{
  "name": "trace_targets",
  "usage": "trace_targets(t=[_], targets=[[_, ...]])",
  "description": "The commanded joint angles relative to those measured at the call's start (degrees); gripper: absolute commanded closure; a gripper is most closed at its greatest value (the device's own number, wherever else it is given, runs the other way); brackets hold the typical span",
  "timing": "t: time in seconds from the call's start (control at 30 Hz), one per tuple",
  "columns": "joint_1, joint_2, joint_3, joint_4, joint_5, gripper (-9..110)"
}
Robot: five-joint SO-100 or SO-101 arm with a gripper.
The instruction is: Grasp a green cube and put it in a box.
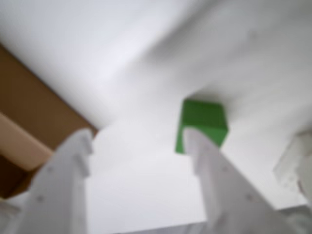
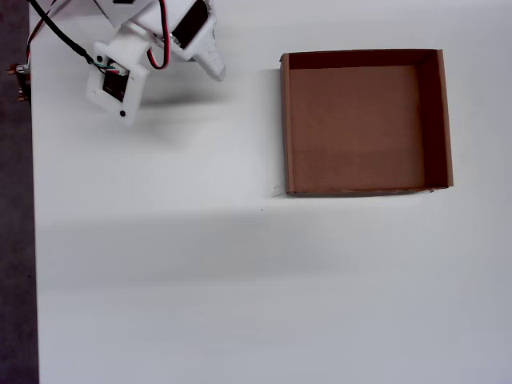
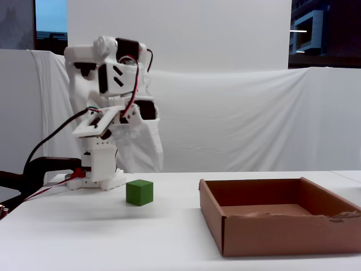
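Counting one green cube, one box, one end effector wide open, empty.

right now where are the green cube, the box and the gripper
green cube (image 3: 139, 192), fixed view, front face
box (image 3: 282, 234), fixed view, near outer wall
gripper (image 1: 139, 141), wrist view, gap between the open fingertips

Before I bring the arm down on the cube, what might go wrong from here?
1. In the wrist view the right finger sits over the green cube, so descending may knock it away instead of straddling it.
2. The overhead view does not show the cube, so alignment cannot be checked there.
3. The box has upright walls; a low carry could clip them.
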Motion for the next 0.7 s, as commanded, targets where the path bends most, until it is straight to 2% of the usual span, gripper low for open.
trace_targets(t=[0.0, 0.67], targets=[[-1.8, 1.6, 0.0, -0.4, 0.3, 75], [-8.3, 2.5, 8.2, -1.7, -6.5, 75]])
